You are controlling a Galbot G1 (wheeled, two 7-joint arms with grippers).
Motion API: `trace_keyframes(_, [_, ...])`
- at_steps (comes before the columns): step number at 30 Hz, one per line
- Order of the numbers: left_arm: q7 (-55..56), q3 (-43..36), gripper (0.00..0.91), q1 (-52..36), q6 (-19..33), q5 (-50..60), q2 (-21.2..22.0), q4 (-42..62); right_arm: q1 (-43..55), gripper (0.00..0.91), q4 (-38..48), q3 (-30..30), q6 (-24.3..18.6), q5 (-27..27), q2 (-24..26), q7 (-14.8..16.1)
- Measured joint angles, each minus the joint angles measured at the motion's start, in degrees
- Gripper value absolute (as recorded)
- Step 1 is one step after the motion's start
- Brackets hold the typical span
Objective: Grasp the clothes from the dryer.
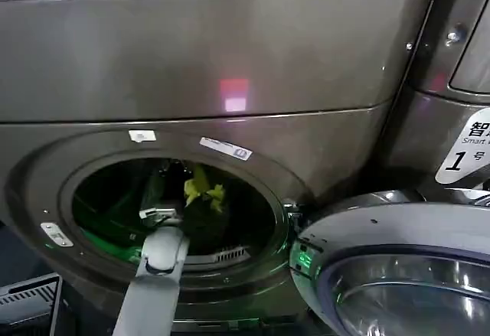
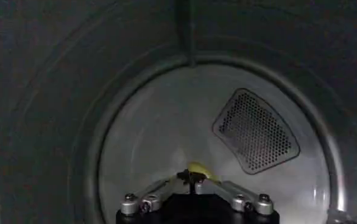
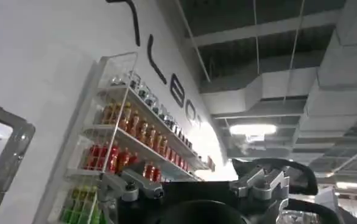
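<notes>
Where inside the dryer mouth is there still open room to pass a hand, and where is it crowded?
Open room lies in the drum mouth's left part, between the dryer rim and the left gripper, and on the right beside the clothes. The centre is crowded: the left arm enters there. The door hangs open right of the mouth.

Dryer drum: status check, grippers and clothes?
Left gripper inside the dryer drum, shut on the clothes. Right gripper parked outside, aimed at a wall shelf. Door open, mouth unobstructed.

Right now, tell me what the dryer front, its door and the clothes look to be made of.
Dryer front: bronze-grey metal by its look, satin sheen with soft reflections. Door: silver rim around shiny glass, apparently. Clothes: soft yellow-green fabric, crumpled, at the left tool.
</notes>
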State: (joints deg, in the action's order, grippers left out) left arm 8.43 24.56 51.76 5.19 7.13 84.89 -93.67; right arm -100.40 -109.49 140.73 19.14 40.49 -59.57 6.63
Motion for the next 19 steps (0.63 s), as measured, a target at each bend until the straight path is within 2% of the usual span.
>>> trace_keyframes(19, [-0.5,0.41,0.0,-0.27,-0.5,0.05,0.27,-0.8,0.18,0.907,-0.45,0.53,0.13,-0.34,0.14,1.12])
